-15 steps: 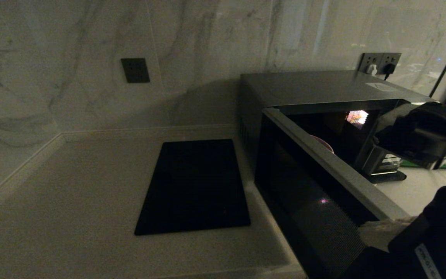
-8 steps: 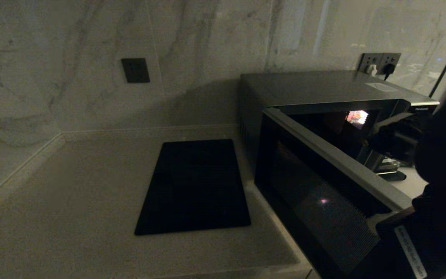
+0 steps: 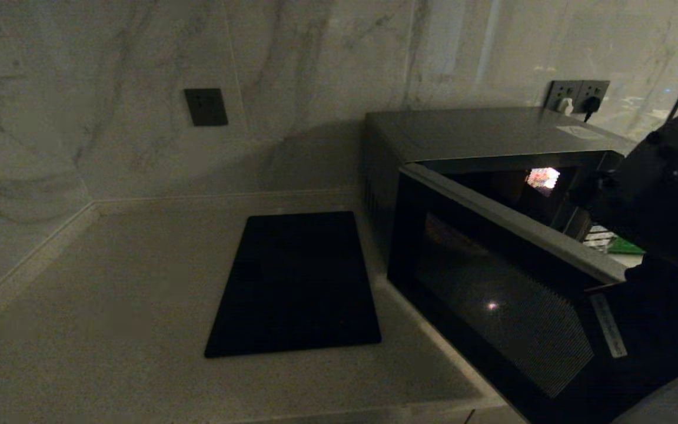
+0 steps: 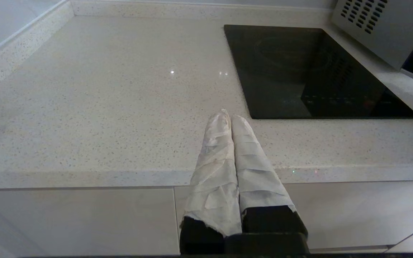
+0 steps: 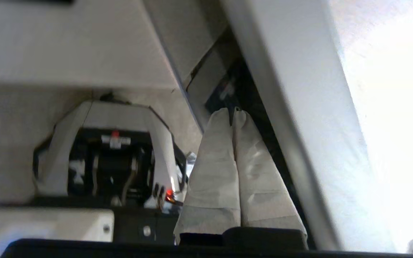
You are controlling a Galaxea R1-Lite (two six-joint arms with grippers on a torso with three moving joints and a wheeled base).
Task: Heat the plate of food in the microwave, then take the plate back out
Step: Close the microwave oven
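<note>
Microwave [image 3: 492, 194]: door ajar, closing and heating judged pending. Right gripper [image 5: 232, 116]: pressed shut, empty, against door's outer face. Plate of food: not visible. Left gripper [image 4: 228, 116]: closed, parked.

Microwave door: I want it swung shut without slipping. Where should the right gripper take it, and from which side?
Probably the door by its free end, farthest from the hinge on the robot's left, approached from its outer face: it stands ajar, giving most leverage there. The right gripper, shut, is close by.

the microwave [image 3: 492, 235] door and right arm hide the oven's inside.
</note>
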